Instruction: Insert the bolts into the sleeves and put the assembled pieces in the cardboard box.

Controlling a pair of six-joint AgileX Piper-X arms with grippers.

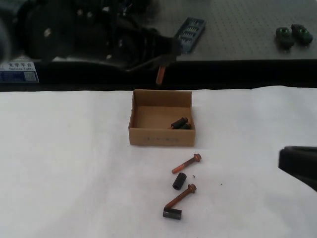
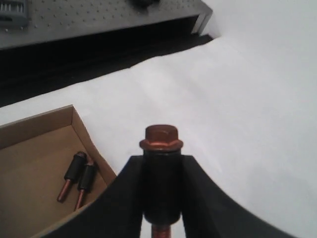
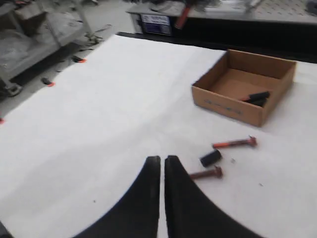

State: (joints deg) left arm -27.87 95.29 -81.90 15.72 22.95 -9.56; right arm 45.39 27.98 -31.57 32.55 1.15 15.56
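Clamping a sleeved bolt [image 2: 161, 139], your left gripper [image 2: 162, 163] holds tight; your right gripper [image 3: 162, 159] is pinched together, empty; the print [image 1: 158, 139] on the cardboard box [image 1: 132, 115] is illegible.

Bright, even light — the white sheet [image 1: 64, 163] glares; shadows faint, soft.

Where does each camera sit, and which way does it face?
High view: behind the arms, facing forward and down at the cardboard box; an arm at the right edge.
Left wrist view: on the left wrist, over the left gripper, shut on a sleeved bolt.
Right wrist view: on the right wrist, past the shut right gripper.
All three share the cardboard box.
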